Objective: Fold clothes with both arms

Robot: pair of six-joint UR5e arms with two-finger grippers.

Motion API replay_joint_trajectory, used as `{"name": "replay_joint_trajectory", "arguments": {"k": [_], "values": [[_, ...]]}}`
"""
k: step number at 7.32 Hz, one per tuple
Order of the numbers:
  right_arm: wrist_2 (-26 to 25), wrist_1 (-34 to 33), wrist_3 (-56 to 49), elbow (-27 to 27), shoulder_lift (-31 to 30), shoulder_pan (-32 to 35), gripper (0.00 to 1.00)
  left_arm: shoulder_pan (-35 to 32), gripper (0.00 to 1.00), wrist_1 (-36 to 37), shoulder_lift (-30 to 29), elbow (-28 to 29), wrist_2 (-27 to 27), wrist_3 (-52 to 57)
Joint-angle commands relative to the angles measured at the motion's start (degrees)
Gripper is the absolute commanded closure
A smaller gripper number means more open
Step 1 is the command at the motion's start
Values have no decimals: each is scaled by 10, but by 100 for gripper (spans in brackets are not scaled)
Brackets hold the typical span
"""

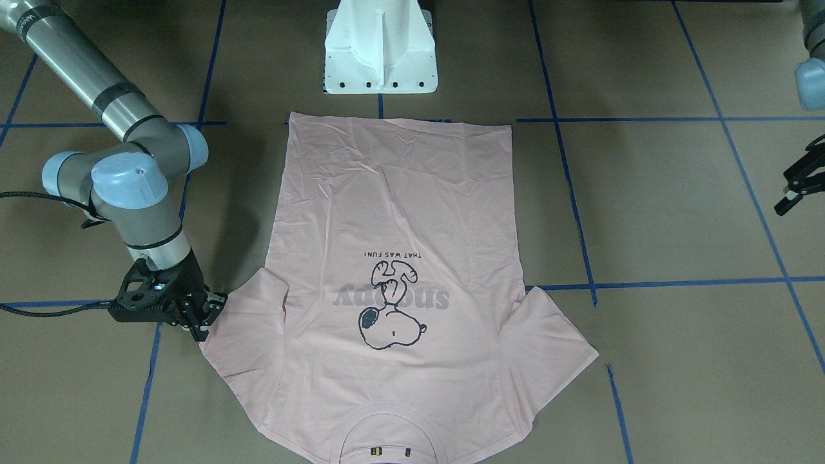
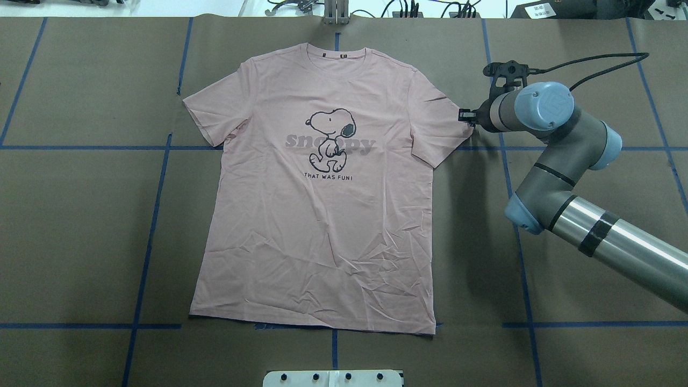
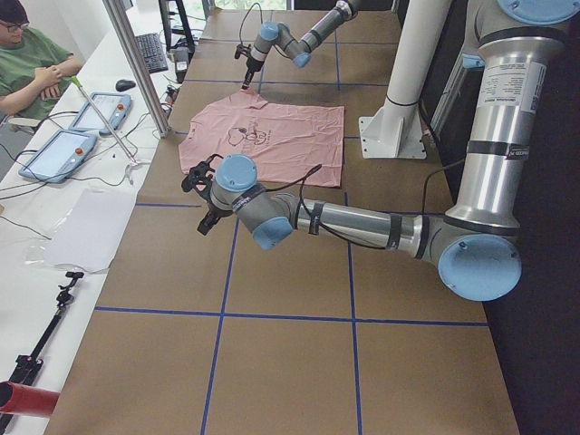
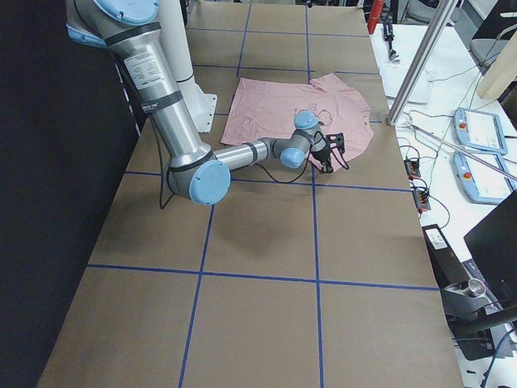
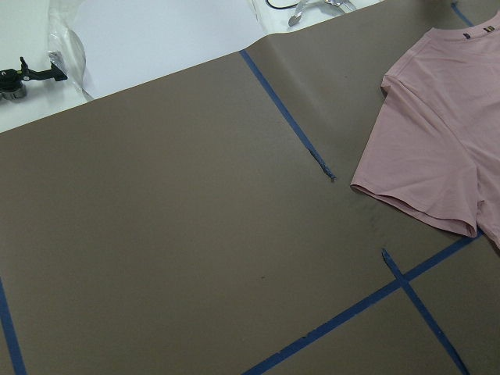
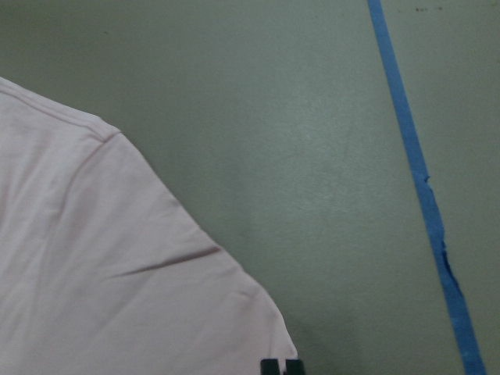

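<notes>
The pale pink T-shirt (image 2: 322,231) lies flat and spread out, Snoopy print up, collar on the far side from the robot base. It also shows in the front-facing view (image 1: 399,212). My right gripper (image 2: 465,116) is low at the outer hem of the shirt's right-hand sleeve, also seen in the front-facing view (image 1: 205,317); its fingers are closed on the hem. The right wrist view shows that sleeve corner (image 6: 94,273) pinched between the fingertips. My left gripper (image 1: 794,188) is open and empty, well off the shirt's other side, above bare table. The left wrist view shows the other sleeve (image 5: 437,156) from afar.
The white pedestal base (image 1: 380,51) stands just behind the shirt's bottom hem. Blue tape lines (image 2: 156,215) grid the brown table cover. Beyond the table's far edge is a white bench with tablets (image 3: 63,149) and a seated operator (image 3: 27,63).
</notes>
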Motion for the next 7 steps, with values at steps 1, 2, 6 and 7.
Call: {"name": "replay_joint_trajectory", "arguments": {"k": [1, 2, 6, 7], "values": [[-38, -125, 56, 28, 75, -31, 100, 0, 0, -1, 0, 0, 0, 0], [-54, -156, 77, 24, 107, -45, 100, 0, 0, 0, 0, 1, 0, -1], [-116, -153, 107, -70, 189, -83, 100, 0, 0, 0, 0, 0, 0, -1], [-117, -153, 108, -71, 191, -83, 95, 0, 0, 0, 0, 0, -1, -1]]}}
